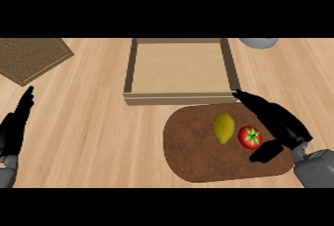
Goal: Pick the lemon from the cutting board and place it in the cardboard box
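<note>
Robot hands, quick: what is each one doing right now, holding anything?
Left robot hand: open, resting at the left edge, holding nothing.
Right robot hand: open beside the tomato, holding nothing; the lemon lies untouched.

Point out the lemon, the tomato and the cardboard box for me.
lemon (224,127), head view, middle of its yellow skin.
tomato (250,137), head view, its red top by the green stem.
cardboard box (179,98), head view, its near wall.

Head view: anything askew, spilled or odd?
Nothing stands out. Lemon and tomato lie side by side on the cutting board; cardboard box sits upright, nothing visible inside. Right robot hand is open beside the tomato.
</note>
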